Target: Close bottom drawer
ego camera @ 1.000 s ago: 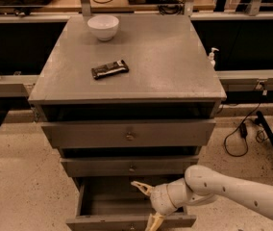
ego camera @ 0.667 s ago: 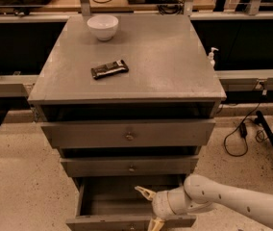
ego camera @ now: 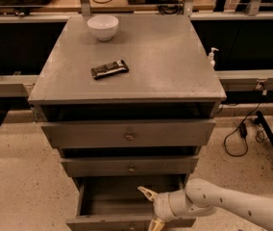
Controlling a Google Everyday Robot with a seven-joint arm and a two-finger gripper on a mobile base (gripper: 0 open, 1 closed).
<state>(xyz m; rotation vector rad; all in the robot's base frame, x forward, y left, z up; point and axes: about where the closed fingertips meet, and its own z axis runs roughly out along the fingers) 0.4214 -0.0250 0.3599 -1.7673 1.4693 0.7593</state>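
The single camera view looks down on a grey counter (ego camera: 165,57) with three drawers stacked under its front edge. A white bowl (ego camera: 103,27) sits near the back left corner, and a dark snack bar (ego camera: 109,69) lies left of centre. Both are well away from the work below.

The top drawer (ego camera: 127,134) and middle drawer (ego camera: 129,166) each stand out a little. The bottom drawer (ego camera: 103,223) is pulled far out below the front edge, and its shallow box looks empty.

The hand (ego camera: 150,208) comes in from the right on a white arm (ego camera: 232,206), below the counter's front right corner. It is released, with its fingers (ego camera: 144,191) spread. One finger is over the drawer's open box and the other is down by the front panel. It grasps nothing.

This placement probably puts the hand against the front so that a push toward the back of the counter slides the drawer in. The closing itself is not yet done.
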